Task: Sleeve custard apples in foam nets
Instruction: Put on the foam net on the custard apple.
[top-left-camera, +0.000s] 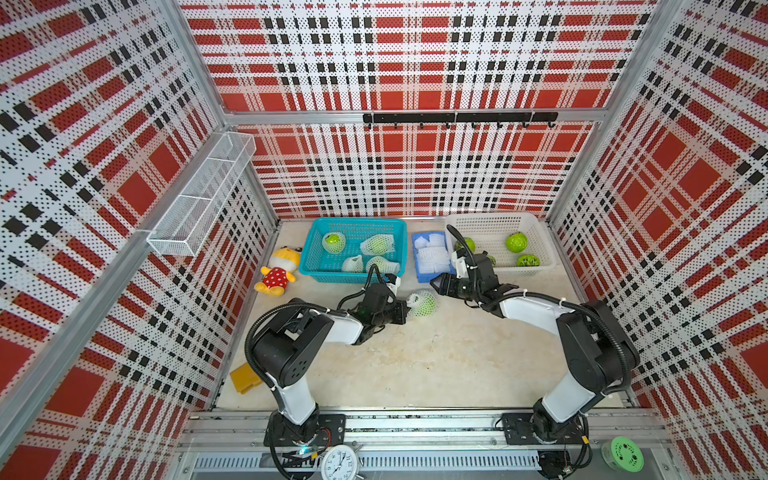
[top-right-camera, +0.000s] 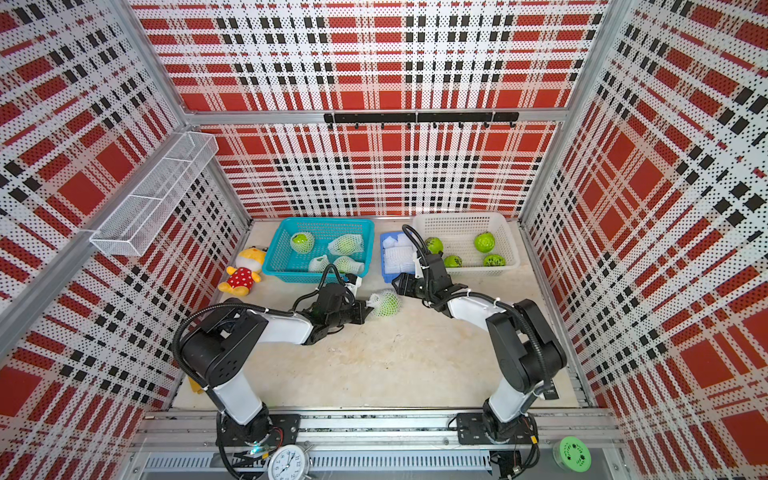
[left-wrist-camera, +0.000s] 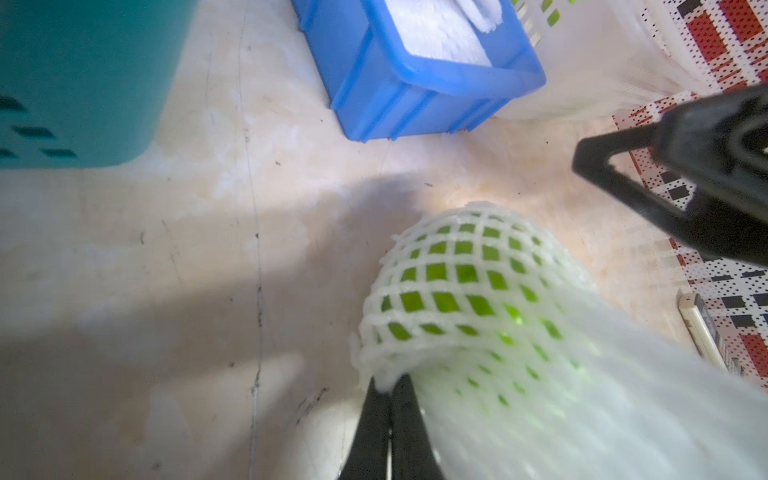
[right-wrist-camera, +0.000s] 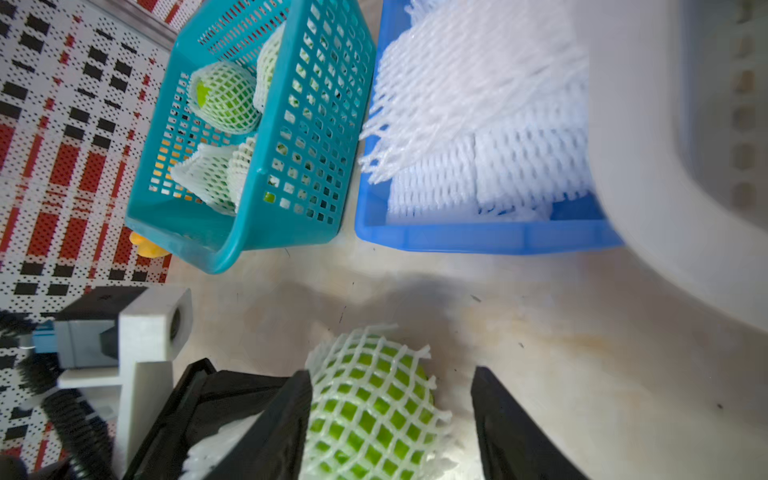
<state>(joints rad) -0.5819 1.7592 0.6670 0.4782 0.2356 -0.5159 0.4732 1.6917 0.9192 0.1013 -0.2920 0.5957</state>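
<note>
The left fingers (left-wrist-camera: 370, 428) are closed on the bunched end of the foam net (top-left-camera: 413, 298) sleeving one custard apple (top-left-camera: 426, 306). The fruit rests on the worktop (top-left-camera: 415, 365) at mid-frame in both top views, below the gap between the teal basket (top-left-camera: 309, 245) and the blue tray (top-left-camera: 415, 266). The right fingers (right-wrist-camera: 266, 424) stand open, just above and right of the fruit, gripping nothing.

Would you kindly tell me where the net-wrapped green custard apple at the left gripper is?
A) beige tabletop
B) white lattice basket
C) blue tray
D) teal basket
A: the left gripper is shut on the white foam net around the green custard apple, over bare beige tabletop, outside every container.
</note>
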